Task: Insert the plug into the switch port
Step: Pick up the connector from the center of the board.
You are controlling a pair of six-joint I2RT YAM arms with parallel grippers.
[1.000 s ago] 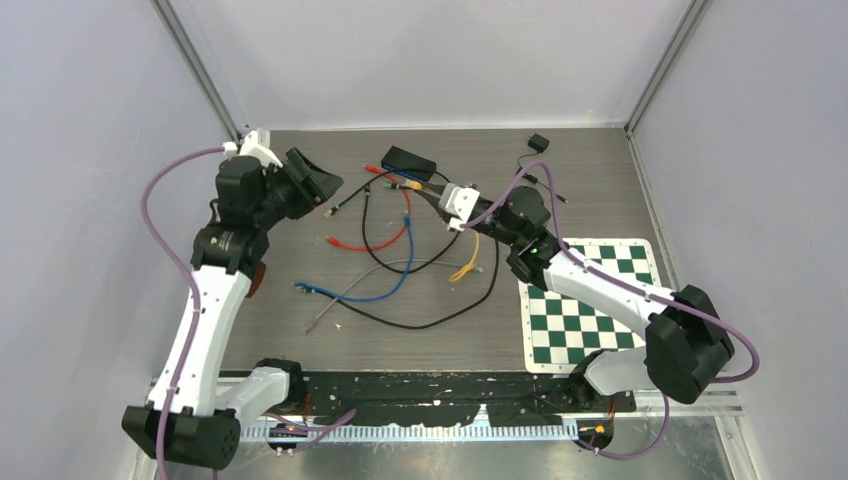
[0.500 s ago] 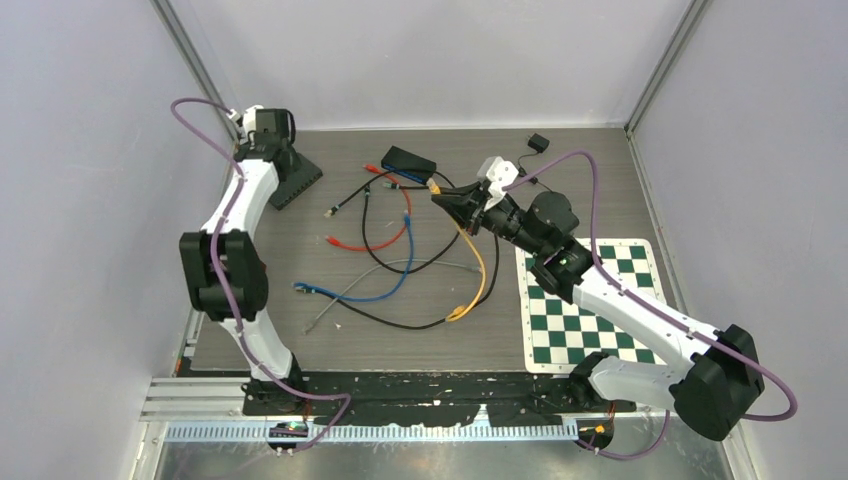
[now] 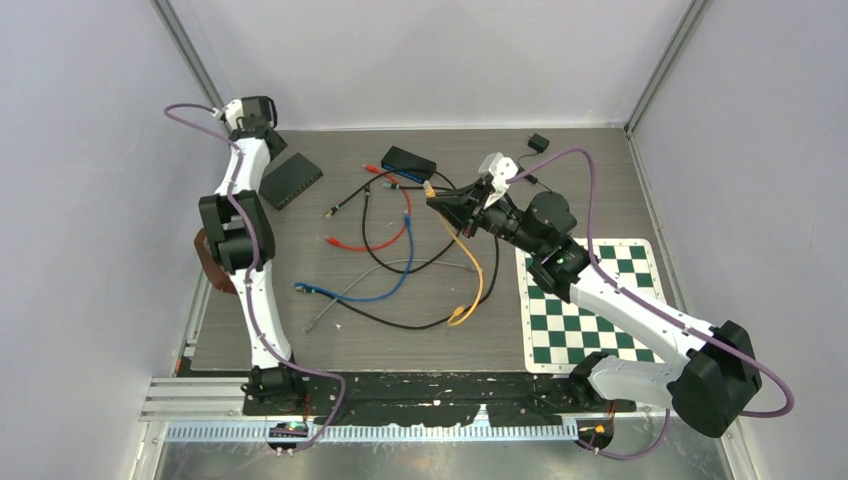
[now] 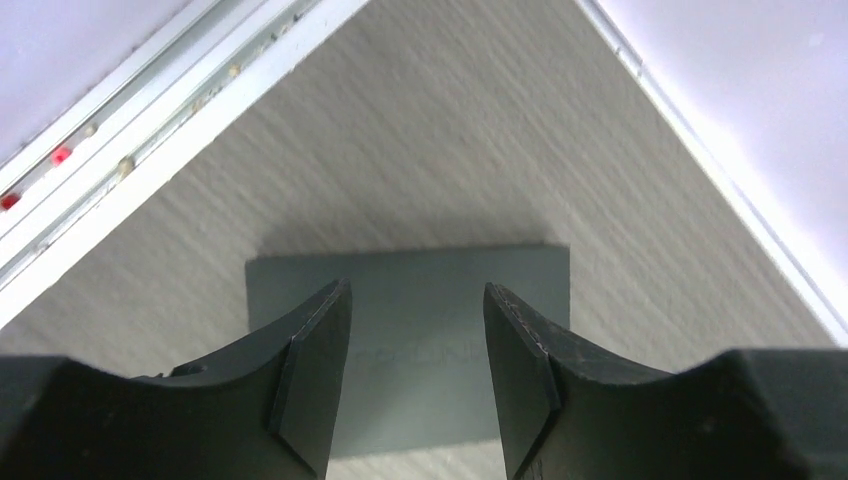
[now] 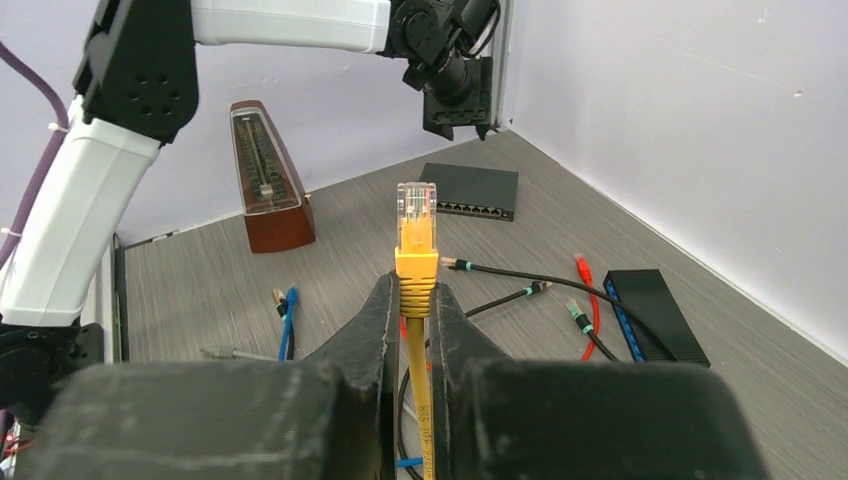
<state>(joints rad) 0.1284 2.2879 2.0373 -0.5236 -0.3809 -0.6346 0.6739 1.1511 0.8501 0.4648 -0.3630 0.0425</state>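
The dark grey switch [image 3: 291, 181] lies flat at the back left of the table, its row of ports showing in the right wrist view [image 5: 470, 190]. My left gripper [image 3: 268, 130] hangs open above it near the back left corner. In the left wrist view, the switch's top [image 4: 415, 340] shows between the spread fingers of the left gripper [image 4: 415, 292], which do not touch it. My right gripper [image 3: 443, 203] is shut on the yellow plug [image 5: 416, 235] and holds it above mid-table. The plug [image 3: 431, 188] sticks out past the fingertips towards the switch, with its yellow cable [image 3: 478, 270] trailing down.
A second black switch with blue ports [image 3: 408, 160] sits at back centre. Red [image 3: 385, 240], blue [image 3: 375, 292], black and grey cables lie tangled mid-table. A brown metronome [image 3: 207, 262] stands at the left edge and a checkered mat [image 3: 585, 300] lies at right. A small black adapter [image 3: 538, 142] lies at back right.
The left arm moved over to the switch at the back left. Its gripper has come down and is closing. The right gripper kept hold of the yellow plug and barely moved.
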